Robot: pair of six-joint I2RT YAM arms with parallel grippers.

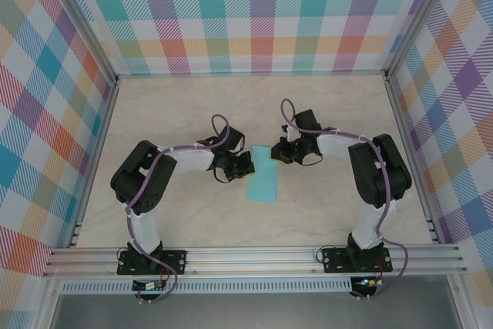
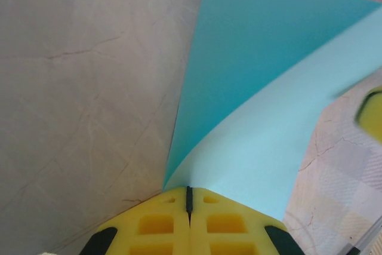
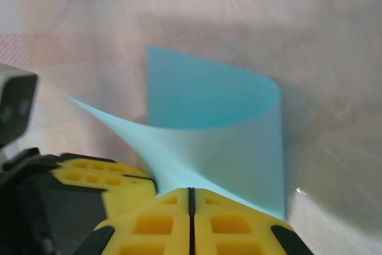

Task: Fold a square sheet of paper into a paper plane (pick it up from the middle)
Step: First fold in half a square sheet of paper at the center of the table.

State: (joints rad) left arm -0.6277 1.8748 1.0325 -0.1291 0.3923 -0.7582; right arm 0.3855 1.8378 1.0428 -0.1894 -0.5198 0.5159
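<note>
Paper point(image 1: 263, 177): thin, plain, teal. Lies mid-table point(image 1: 154, 113), between the two grippers. Reads from above as a narrow strip, slightly tilted, with its far end up among the fingers.

Left wrist view: shows the paper point(image 2: 256, 88) doubled over itself in a loose curl, with no sharp crease visible. Deeper teal on the far layer, paler on the near layer, which sweeps up and to the right from the fingertips.

Right wrist view: shows the same curl point(image 3: 215, 117) from the other side. Rounded bend at the right, one corner running out to a point at the left. Casts a soft shadow on the table behind.

Left gripper point(image 2: 189, 198): jaws together, clamped on the paper's near edge, the sheet issuing right at the seam between the yellow pads. Sits at the strip's upper left in the top view point(image 1: 248, 162).

Right gripper point(image 3: 191, 198): jaws likewise together, pinching the paper's edge at the seam. Sits at the strip's upper right in the top view point(image 1: 275, 152), close to the left gripper's fingers.
</note>
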